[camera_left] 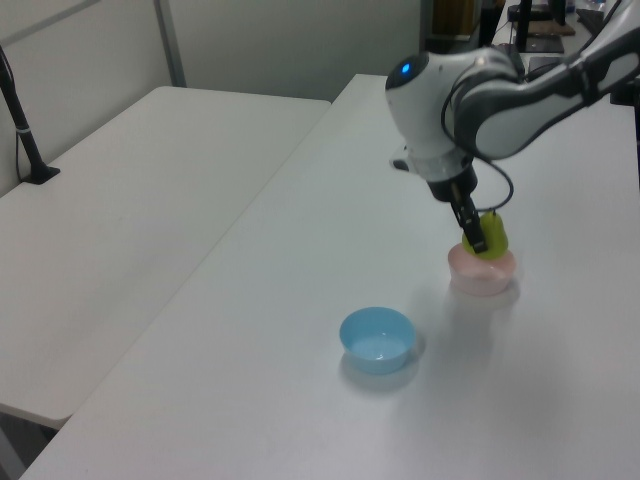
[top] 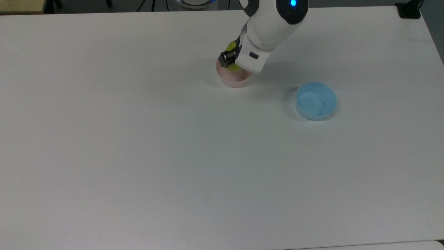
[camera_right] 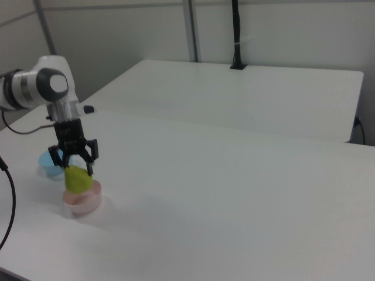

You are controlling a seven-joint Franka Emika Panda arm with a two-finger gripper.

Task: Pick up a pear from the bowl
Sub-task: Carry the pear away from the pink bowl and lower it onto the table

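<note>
My gripper (camera_right: pixel 74 165) points down, fingers clamped on the yellow-green pear (camera_right: pixel 76 179); I hold it just above the pale pink bowl (camera_right: pixel 82 201); my wrist tilts toward the top view's left.

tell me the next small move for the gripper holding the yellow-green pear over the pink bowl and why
Probably keep lifting straight up. The gripper is shut on the small yellow-green pear, whose base still sits level with the pale pink bowl rim, so more height would clear it.
</note>
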